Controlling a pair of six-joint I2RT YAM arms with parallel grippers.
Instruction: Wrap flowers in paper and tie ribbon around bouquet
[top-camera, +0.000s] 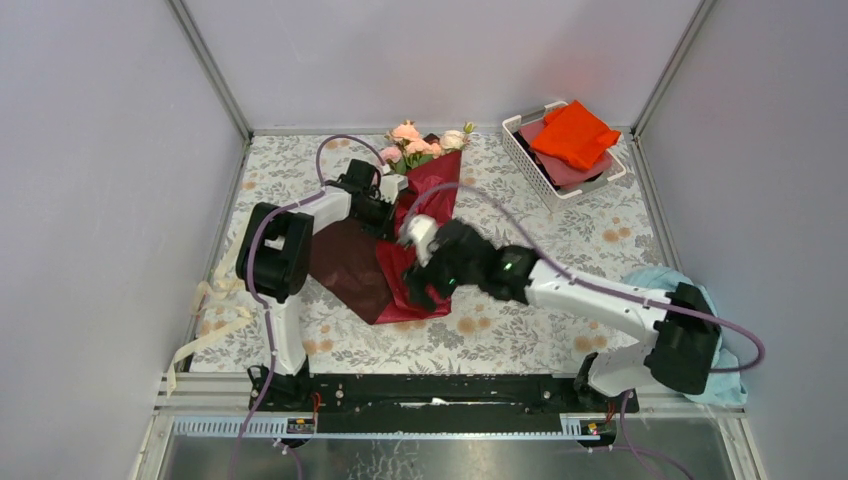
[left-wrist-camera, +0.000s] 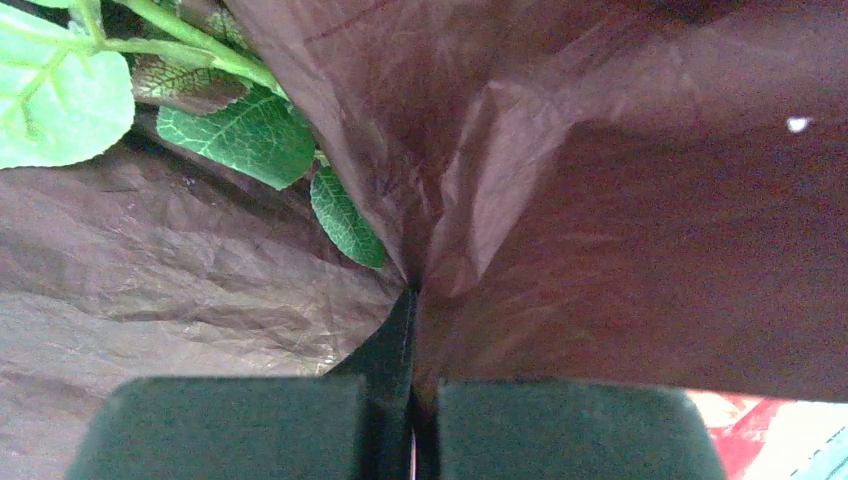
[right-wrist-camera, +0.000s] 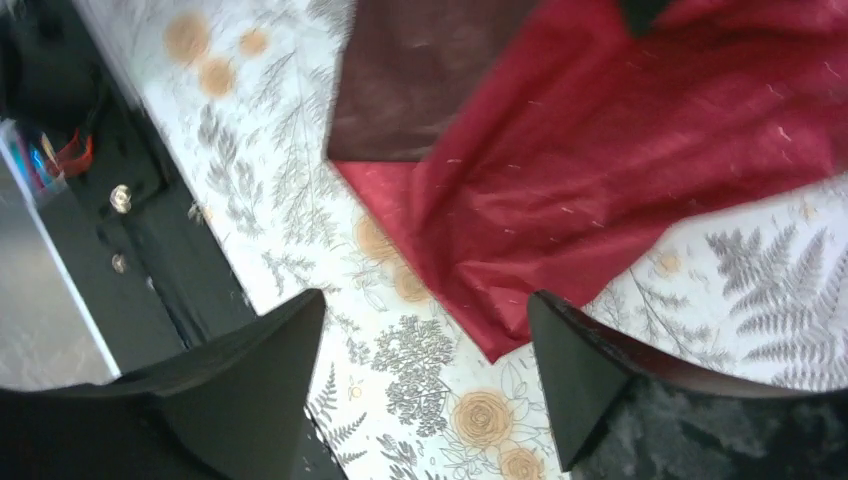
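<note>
Pinching a paper fold, left gripper clamped, flowers just beside, right gripper wide, empty above the paper's corner, ribbon far left, basket back right

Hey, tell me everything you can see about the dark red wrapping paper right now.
The paper is a thin, crinkly sheet, bright red on one face and dull maroon on the other. It lies partly spread on the floral table, its far end lapped around the stems of the flowers. The left gripper is shut on a gathered fold of it. The right gripper hangs open over its near corner, holding nothing.
</note>
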